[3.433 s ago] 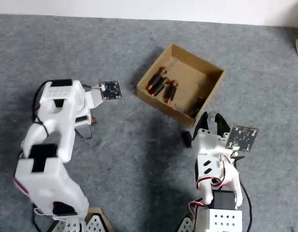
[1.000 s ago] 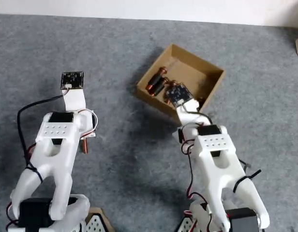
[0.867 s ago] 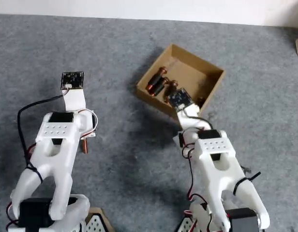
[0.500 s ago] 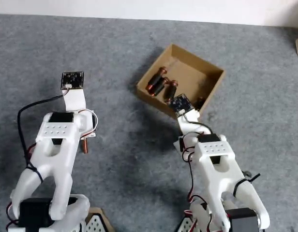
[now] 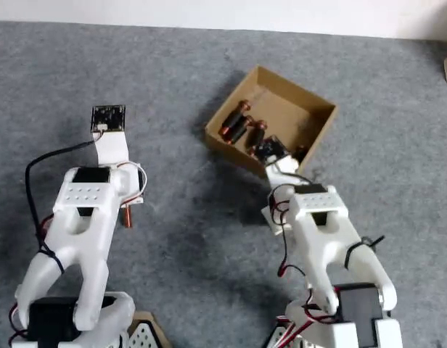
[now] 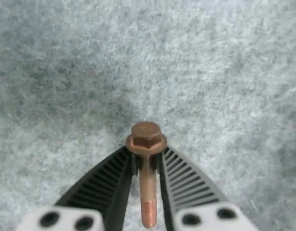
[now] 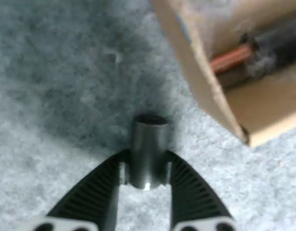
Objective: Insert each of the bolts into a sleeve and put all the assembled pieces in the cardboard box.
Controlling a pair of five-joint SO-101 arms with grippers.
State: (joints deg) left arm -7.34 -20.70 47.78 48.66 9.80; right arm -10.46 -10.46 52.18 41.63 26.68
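In the high view, the cardboard box [image 5: 228, 147] is seen on the grey carpet [image 5: 187, 239] towards the far side, with several assembled pieces [image 5: 238, 125] lying inside it, copper ends showing from dark sleeves. The left arm [image 5: 84, 214] is stretched over the carpet well apart from the box, and a copper bolt [image 5: 127, 216] is seen beside its wrist. The right arm [image 5: 321, 232] is placed just in front of the box's near wall, its wrist at the box's edge. In the left wrist view, the bolt [image 6: 146, 138] is pinched between the fingers of the left gripper [image 6: 146, 155]: the shank is clamped just below the hexagonal head, the head is turned up towards the camera, and the plain end is turned back towards the wrist. In the right wrist view, a dark cylindrical sleeve [image 7: 148, 149] is gripped between the fingers of the right gripper [image 7: 147, 166], its open mouth faced away from the wrist and held down at the carpet. Just beside it the corner of the cardboard box [image 7: 201, 91] is shown, apart from the sleeve, with one assembled piece [image 7: 253, 50] lying inside against the wall.
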